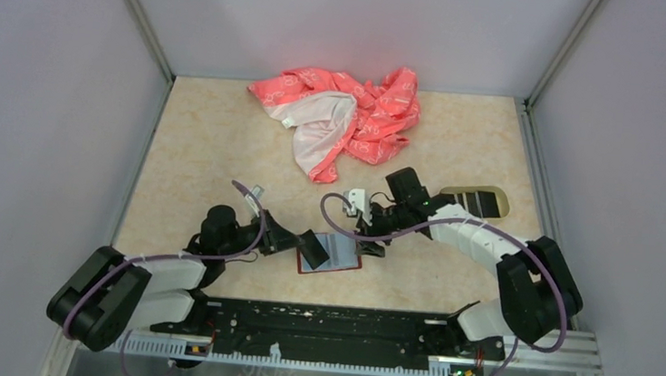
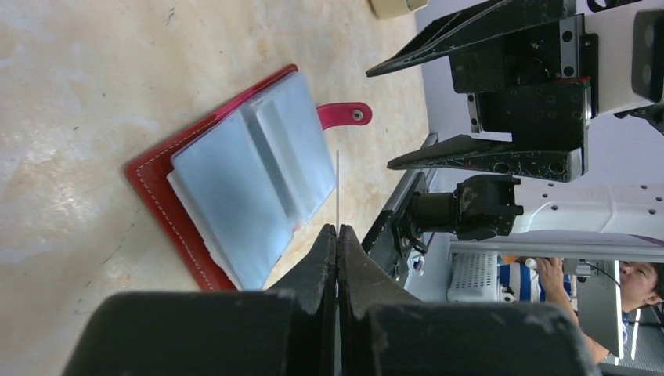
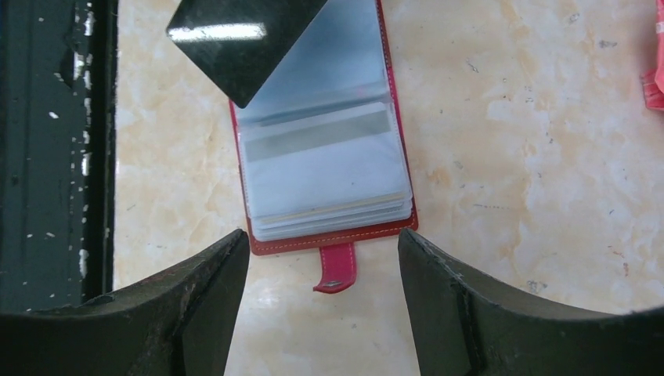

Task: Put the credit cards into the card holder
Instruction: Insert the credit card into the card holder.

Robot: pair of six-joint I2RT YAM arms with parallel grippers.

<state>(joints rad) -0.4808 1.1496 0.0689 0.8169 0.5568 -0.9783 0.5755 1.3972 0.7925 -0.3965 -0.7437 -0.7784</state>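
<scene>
Card holder point(image 3: 329, 157) open on table point(image 3: 509, 157). My left pincer point(image 2: 337, 231) pinches card point(image 3: 235, 39) at its corner; my right pincer point(image 3: 322, 235) spread wide above.

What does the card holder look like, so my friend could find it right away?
Look at the beige table, at the middle of its near edge. The card holder lies open there. It alone is dark red with grey-blue pockets; the cloth farther back is pink and crumpled.

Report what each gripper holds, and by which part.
Left gripper pinches a thin black rectangular card by one edge. Right gripper is open, holding nothing.
</scene>
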